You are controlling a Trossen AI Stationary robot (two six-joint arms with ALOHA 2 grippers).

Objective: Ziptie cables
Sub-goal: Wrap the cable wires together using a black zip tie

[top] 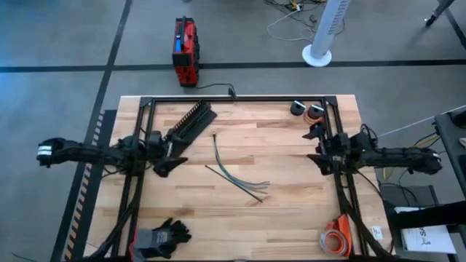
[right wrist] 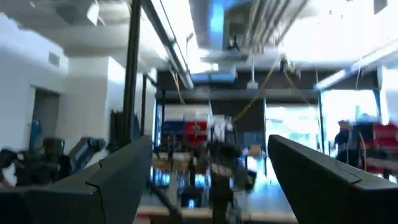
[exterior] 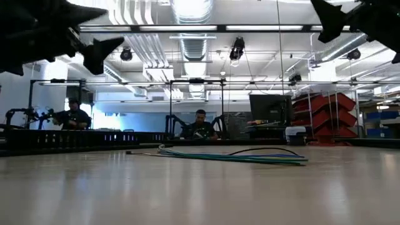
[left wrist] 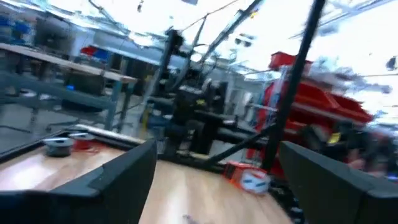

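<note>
The cables [top: 237, 171], a thin bundle of green, pale grey and black wires, lie flat on the wooden table [top: 291, 218] near its middle, fanned apart at the end toward the near right; they also show in the low view [exterior: 231, 155]. My left gripper [top: 169, 155] hangs open above the table's left part, left of the cables, its fingers wide apart in the left wrist view [left wrist: 214, 180]. My right gripper [top: 317, 145] hangs open above the right part, right of the cables, with nothing between its fingers [right wrist: 208, 180].
A long black comb-toothed strip [top: 191, 121] lies at the far left. Tape rolls [top: 307, 110] sit at the far right, an orange roll [top: 336, 239] at the near right, black gloves [top: 162, 236] at the near left. A black frame [top: 240, 99] borders the table.
</note>
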